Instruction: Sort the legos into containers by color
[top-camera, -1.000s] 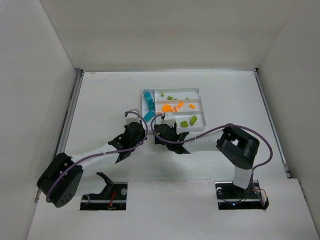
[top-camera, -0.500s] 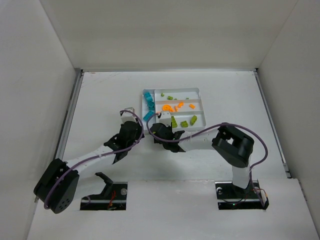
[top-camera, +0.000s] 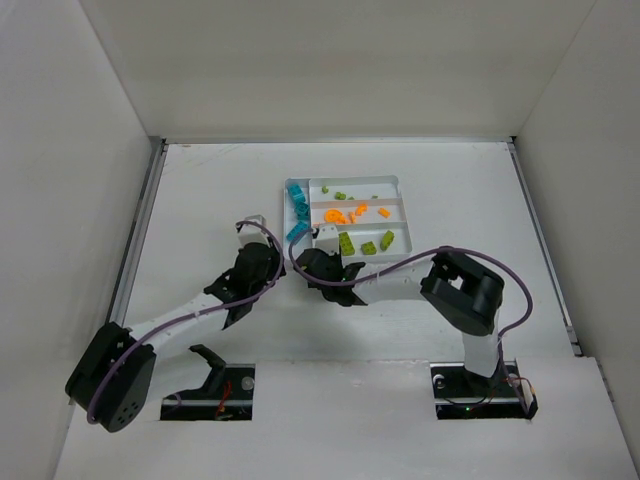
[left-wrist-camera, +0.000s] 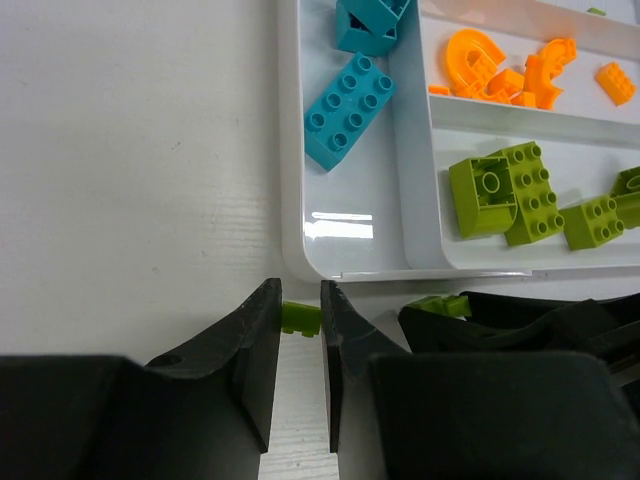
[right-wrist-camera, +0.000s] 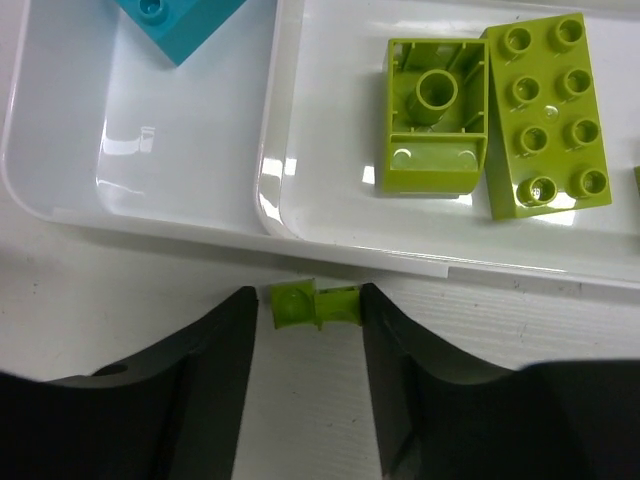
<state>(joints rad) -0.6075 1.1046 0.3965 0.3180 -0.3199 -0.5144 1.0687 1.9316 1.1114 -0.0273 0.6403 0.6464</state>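
The white tray (top-camera: 396, 182) holds teal legos (left-wrist-camera: 348, 108) in its left compartment, orange ones (left-wrist-camera: 480, 65) in a middle one and lime green ones (left-wrist-camera: 500, 190) in the near one. My left gripper (top-camera: 275, 258) is held above the table just short of the tray's near left corner, shut on a small lime green lego (left-wrist-camera: 300, 318). My right gripper (top-camera: 312, 256) is close beside it on the right. Its jaws stand narrowly apart around another small lime green lego (right-wrist-camera: 315, 304), which touches the right finger (right-wrist-camera: 385, 340), with a sliver of gap at the left one.
The tray's near rim (right-wrist-camera: 400, 262) lies directly ahead of both grippers' fingertips. The two grippers almost touch each other. High white walls surround the table. Purple cables loop over both arms.
Both grippers have shifted a little to the left along the tray's near edge. The legos in the tray have not moved.
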